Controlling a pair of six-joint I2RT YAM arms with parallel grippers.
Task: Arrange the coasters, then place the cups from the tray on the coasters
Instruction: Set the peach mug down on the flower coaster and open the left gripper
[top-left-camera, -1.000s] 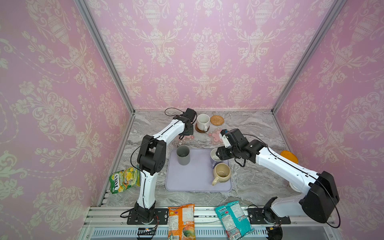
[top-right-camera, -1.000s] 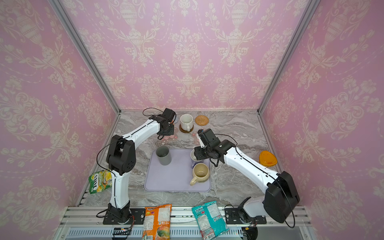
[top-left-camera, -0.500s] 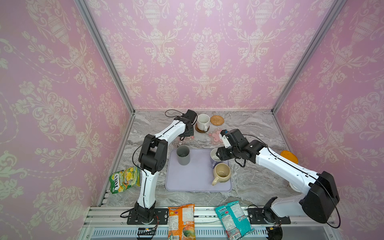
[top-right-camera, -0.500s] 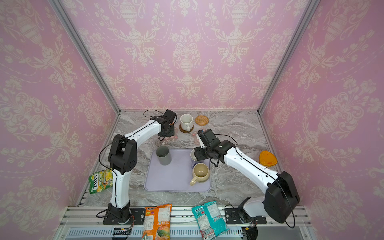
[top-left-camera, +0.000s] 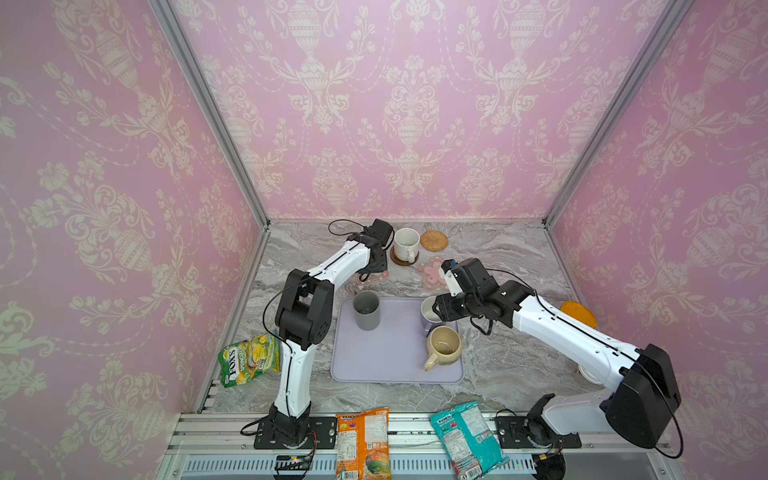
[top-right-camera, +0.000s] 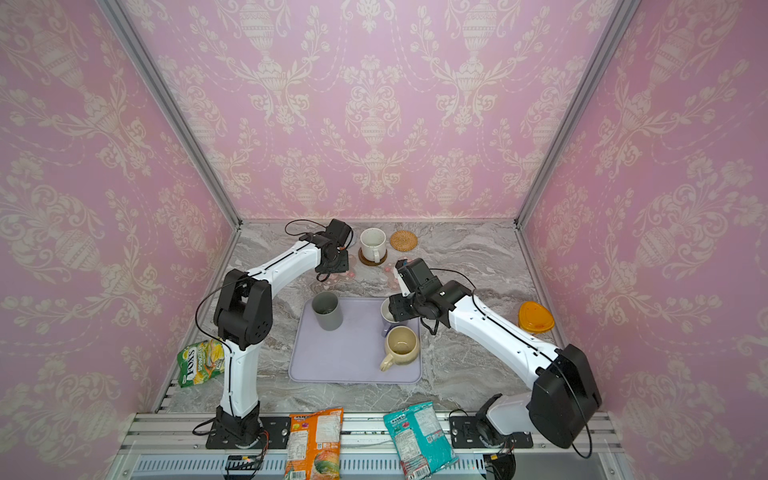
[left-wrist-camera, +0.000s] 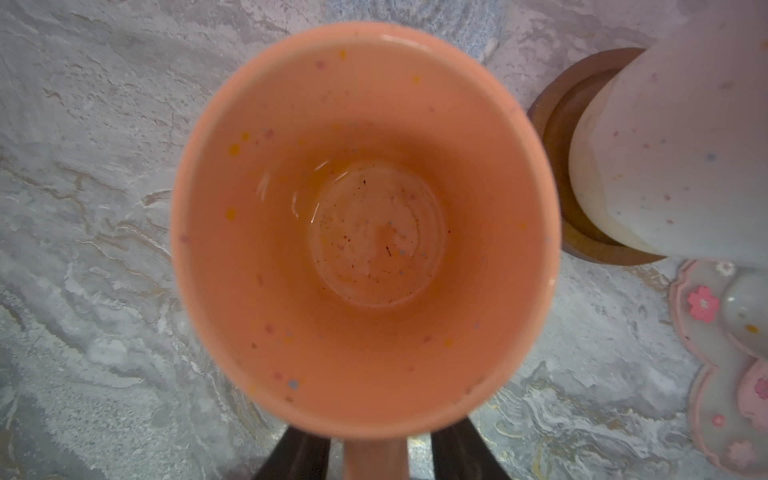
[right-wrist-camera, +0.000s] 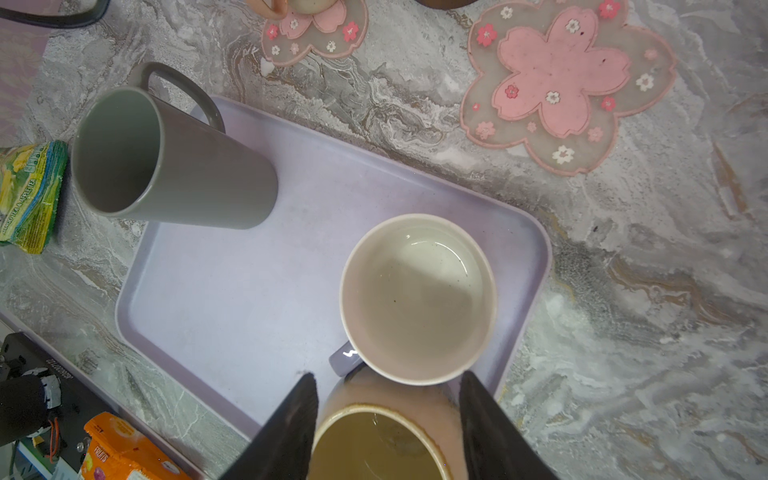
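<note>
A peach-orange cup (left-wrist-camera: 361, 232) stands on a pink flower coaster (top-left-camera: 384, 275) at the back left. Its handle lies between my left gripper's (left-wrist-camera: 376, 440) fingers with a gap on each side, so the jaws are open. A white speckled cup (top-left-camera: 406, 244) sits on the dark brown coaster (top-left-camera: 402, 261). The rattan coaster (top-left-camera: 434, 240) and the other flower coaster (right-wrist-camera: 561, 83) are bare. A grey-blue coaster (left-wrist-camera: 415, 20) peeks out behind the peach cup. On the lavender tray (top-left-camera: 395, 365) stand a dark grey cup (top-left-camera: 366, 309), a lavender cup (right-wrist-camera: 417, 299) and a beige-yellow cup (top-left-camera: 444, 347). My right gripper (right-wrist-camera: 386, 376) hovers open over the last two.
An orange lid (top-left-camera: 577, 313) lies at the right edge. A green packet (top-left-camera: 249, 359) lies left of the tray. An orange packet (top-left-camera: 363, 440) and a teal one (top-left-camera: 467, 436) lie on the front rail. A white container (top-left-camera: 590, 372) shows behind the right arm.
My left arm has hardly moved, but its jaws have parted from the peach-orange cup's handle. The right arm has stayed where it was.
</note>
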